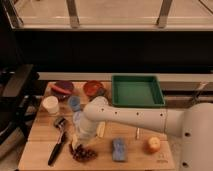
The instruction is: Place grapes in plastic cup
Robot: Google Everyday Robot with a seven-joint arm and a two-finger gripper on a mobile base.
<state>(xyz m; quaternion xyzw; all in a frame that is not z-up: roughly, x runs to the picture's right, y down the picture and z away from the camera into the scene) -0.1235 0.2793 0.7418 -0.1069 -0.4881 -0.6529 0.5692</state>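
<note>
The grapes, a small dark reddish-purple bunch, lie on the wooden table near its front edge, left of centre. My gripper points down at the end of the white arm and sits right over the left end of the bunch, partly hiding it. The plastic cup, short and light blue, stands upright further back, just behind and left of the arm's wrist, with a taller white cup to its left.
A red bowl and a dark bowl stand at the back. A green tray is at the back right. A blue sponge and an orange fruit lie right of the grapes, a black-handled tool to their left.
</note>
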